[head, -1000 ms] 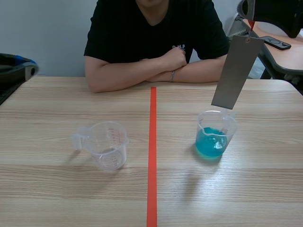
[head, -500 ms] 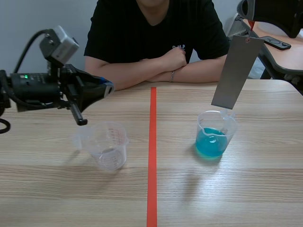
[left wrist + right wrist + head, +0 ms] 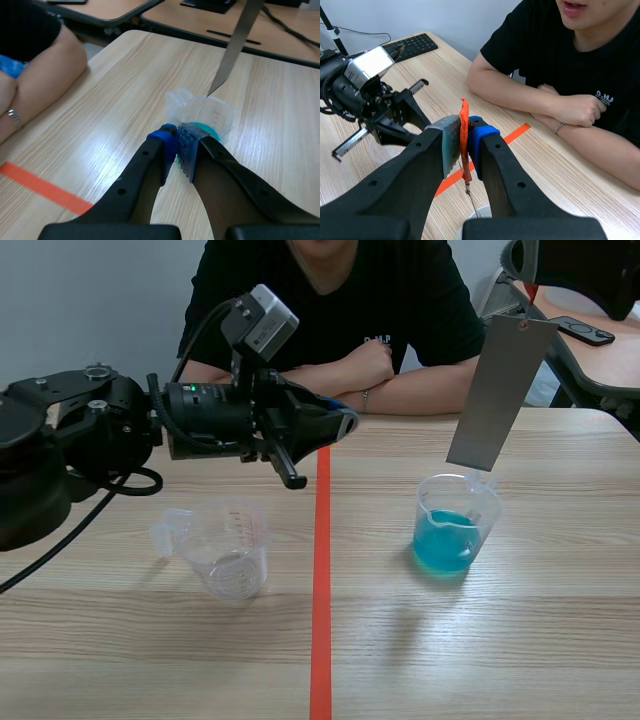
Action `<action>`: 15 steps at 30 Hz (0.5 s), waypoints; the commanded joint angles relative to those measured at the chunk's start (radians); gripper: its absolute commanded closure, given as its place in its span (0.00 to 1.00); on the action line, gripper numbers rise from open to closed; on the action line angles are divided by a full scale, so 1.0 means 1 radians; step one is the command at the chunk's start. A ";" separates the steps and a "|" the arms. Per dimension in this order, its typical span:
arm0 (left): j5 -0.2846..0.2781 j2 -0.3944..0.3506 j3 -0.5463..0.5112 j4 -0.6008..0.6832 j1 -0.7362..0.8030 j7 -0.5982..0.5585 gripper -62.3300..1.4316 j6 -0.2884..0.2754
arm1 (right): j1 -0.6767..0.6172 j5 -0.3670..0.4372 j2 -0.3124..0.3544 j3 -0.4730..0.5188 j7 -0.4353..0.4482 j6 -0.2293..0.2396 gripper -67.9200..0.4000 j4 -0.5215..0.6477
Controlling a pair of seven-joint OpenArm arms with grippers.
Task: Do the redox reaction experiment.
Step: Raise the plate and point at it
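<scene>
Hand of left arm (image 3: pixel 338 426): fingers closed together on nothing, raised over the desk (image 3: pixel 560 640) near the tape line's far end, tips aimed toward the right edge.
Empty cup (image 3: pixel 232 545): clear and upright on the desk's left half, below that arm, untouched.
Tape line (image 3: pixel 321 570): runs from near edge to far edge, parting the two cups.
Solution cup (image 3: pixel 452 525): clear and upright, partly filled with blue liquid, on the right half about midway between near and far edges.
Metal strip (image 3: pixel 500 390): grey and flat, hanging with its long axis near upright, top leaning toward the right edge; lower end just above the solution cup's far rim, not in the liquid.
Hand of right arm (image 3: pixel 465 130): high toward the far right corner, clamped on the orange-red tab (image 3: pixel 464 107) at the strip's top.
Governing relation: the solution cup lies almost straight below the strip's lower end, so the right arm is the nearer. The likely next move is the left hand going on toward the strip, with the right hand keeping still.
</scene>
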 commanded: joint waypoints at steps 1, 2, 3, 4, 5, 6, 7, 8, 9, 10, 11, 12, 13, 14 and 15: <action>-0.014 0.021 0.010 0.014 -0.018 -0.008 0.91 -0.002 | 0.017 0.018 0.013 0.007 0.018 0.008 0.97 0.010; -0.014 0.032 0.014 0.011 -0.019 -0.007 0.91 -0.002 | 0.017 0.018 0.013 0.007 0.018 0.008 0.97 0.010; -0.014 0.045 0.019 0.006 -0.022 -0.006 0.91 -0.002 | 0.017 0.018 0.013 0.007 0.018 0.008 0.97 0.010; -0.014 0.056 0.019 0.004 -0.022 -0.001 0.91 -0.002 | 0.017 0.018 0.013 0.007 0.018 0.008 0.97 0.010; -0.014 0.067 0.019 0.000 -0.022 0.005 0.91 -0.002 | 0.017 0.018 0.013 0.007 0.018 0.008 0.97 0.010; -0.014 0.077 0.019 -0.005 -0.022 0.007 0.91 -0.002 | 0.017 0.018 0.013 0.007 0.018 0.008 0.97 0.010; -0.014 0.088 0.019 -0.011 -0.024 0.008 0.91 -0.002 | 0.017 0.018 0.013 0.007 0.018 0.008 0.97 0.010; -0.014 0.095 0.019 -0.015 -0.027 0.008 0.91 -0.002 | 0.017 0.018 0.013 0.007 0.018 0.008 0.97 0.010; -0.014 0.101 0.019 -0.020 -0.030 0.008 0.91 -0.002 | 0.017 0.018 0.013 0.007 0.018 0.008 0.97 0.010; -0.014 0.105 0.019 -0.026 -0.034 0.007 0.91 -0.001 | 0.017 0.018 0.013 0.007 0.018 0.008 0.97 0.010; -0.014 0.107 0.019 -0.031 -0.039 0.007 0.91 0.000 | 0.017 0.018 0.013 0.007 0.018 0.008 0.97 0.010; -0.015 0.109 0.019 -0.038 -0.045 0.007 0.91 -0.001 | 0.017 0.018 0.013 0.007 0.018 0.008 0.97 0.010; -0.015 0.112 0.019 -0.044 -0.051 0.007 0.91 0.001 | 0.017 0.018 0.013 0.007 0.018 0.008 0.97 0.010; -0.014 0.115 0.019 -0.051 -0.059 0.007 0.91 0.002 | 0.017 0.018 0.013 0.007 0.018 0.008 0.97 0.010; -0.014 0.119 0.019 -0.061 -0.067 0.008 0.91 0.002 | 0.017 0.018 0.013 0.007 0.018 0.008 0.97 0.010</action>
